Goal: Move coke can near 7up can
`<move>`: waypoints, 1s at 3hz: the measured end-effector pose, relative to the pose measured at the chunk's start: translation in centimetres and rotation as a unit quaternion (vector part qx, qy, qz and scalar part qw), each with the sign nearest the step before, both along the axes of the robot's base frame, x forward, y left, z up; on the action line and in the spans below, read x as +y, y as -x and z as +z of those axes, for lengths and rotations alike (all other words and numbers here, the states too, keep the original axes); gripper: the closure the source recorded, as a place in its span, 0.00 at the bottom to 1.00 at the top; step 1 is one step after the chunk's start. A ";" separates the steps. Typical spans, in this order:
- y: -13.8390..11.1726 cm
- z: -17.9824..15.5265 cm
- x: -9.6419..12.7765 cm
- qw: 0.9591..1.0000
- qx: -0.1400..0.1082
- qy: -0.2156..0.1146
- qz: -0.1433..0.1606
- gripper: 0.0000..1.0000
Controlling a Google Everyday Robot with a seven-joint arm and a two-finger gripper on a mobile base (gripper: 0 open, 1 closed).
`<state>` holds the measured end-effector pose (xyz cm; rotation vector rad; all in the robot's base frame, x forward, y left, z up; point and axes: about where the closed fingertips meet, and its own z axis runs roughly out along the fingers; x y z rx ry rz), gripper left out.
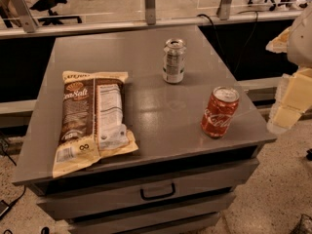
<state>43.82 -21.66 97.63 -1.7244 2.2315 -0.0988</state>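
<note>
Our gripper (pixel 288 106) is parked at the far right edge of the frame, a pale yellowish blocky shape hanging off the side of the cabinet, not touching anything. We honestly can't tell whether it's open or closed from this angle.

Closest to it is the coke can (pixel 220 112), standing upright near the right front corner of the grey cabinet top (pixel 146 45), clear of the gripper. Up and to the left, toward the back middle of the top, the 7up can (pixel 174 61) stands upright too, with bare surface between the two cans. Over on the left half lies a flat brown and cream chip bag (pixel 92 118), its lower end poking over the front edge.

Below the top we see a drawer with a black handle (pixel 158 193). Speckled floor (pixel 278 194) is at lower right, a black cable (pixel 246 30) drops behind the cabinet, and office chairs (pixel 53 4) sit beyond the rail along the top of the frame.
</note>
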 end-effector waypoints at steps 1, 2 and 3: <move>0.0 0.0 0.0 1.000 0.000 0.000 0.000 0.00; 0.0 0.1 0.3 1.000 -0.005 -0.022 0.010 0.00; -0.5 -0.9 0.9 0.996 -0.003 -0.084 0.035 0.00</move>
